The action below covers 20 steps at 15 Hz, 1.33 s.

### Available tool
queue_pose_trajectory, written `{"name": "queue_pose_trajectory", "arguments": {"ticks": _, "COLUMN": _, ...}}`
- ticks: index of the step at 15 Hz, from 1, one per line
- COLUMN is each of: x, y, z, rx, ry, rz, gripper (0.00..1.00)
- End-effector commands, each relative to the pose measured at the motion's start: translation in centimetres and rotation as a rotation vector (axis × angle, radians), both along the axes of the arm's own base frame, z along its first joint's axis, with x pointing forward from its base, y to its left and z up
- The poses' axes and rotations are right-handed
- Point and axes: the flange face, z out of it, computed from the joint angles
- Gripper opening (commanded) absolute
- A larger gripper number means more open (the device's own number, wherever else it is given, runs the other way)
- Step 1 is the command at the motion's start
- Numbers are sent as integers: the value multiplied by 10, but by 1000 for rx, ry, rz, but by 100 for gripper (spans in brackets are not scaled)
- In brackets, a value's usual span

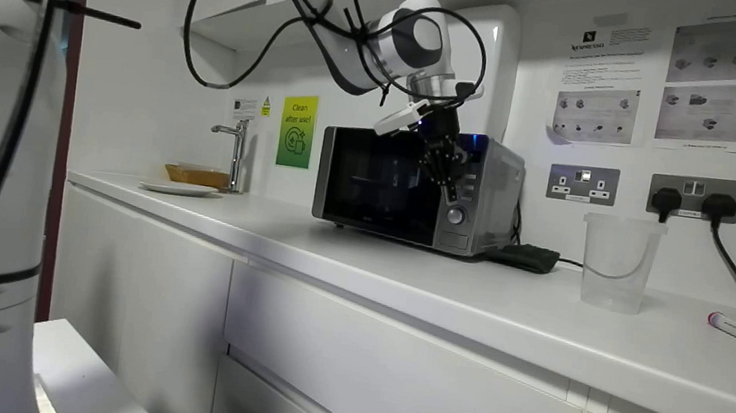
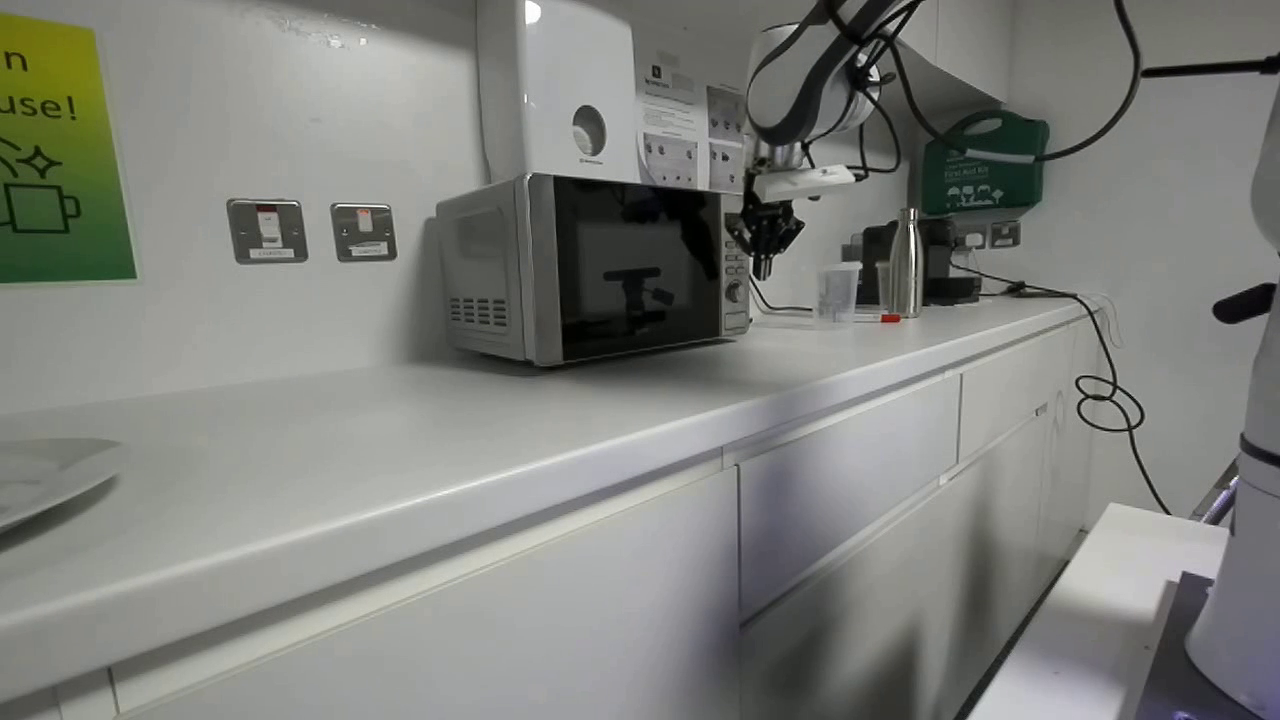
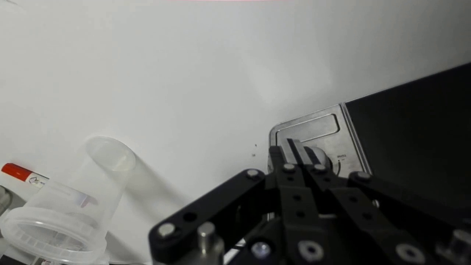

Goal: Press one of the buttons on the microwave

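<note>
Claw (image 3: 295,151), fingers together and directed downward, before the upright control strip (image 1: 469,203) of the microwave (image 1: 370,186), on the counter (image 1: 269,221). Buttons (image 1: 470,176) lie beside the claw, not beneath it; contact cannot be told. Pressing presumably requires lateral motion toward the strip.

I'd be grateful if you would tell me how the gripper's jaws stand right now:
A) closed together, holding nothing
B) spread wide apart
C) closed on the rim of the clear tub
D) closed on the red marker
A: in the wrist view the gripper has its jaws together with nothing between them, while the red marker and the clear tub are both well apart from it.
</note>
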Motion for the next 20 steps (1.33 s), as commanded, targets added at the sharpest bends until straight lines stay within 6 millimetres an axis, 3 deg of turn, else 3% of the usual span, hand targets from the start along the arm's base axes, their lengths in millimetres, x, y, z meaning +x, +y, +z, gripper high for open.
{"name": "queue_pose_trajectory", "arguments": {"ticks": 1, "x": 3, "y": -6, "z": 2, "rx": -10, "ry": -79, "rz": -34, "gripper": 0}}
{"name": "queue_pose_trajectory", "arguments": {"ticks": 20, "x": 3, "y": -6, "z": 4, "rx": -28, "ry": -189, "rz": -113, "gripper": 0}}
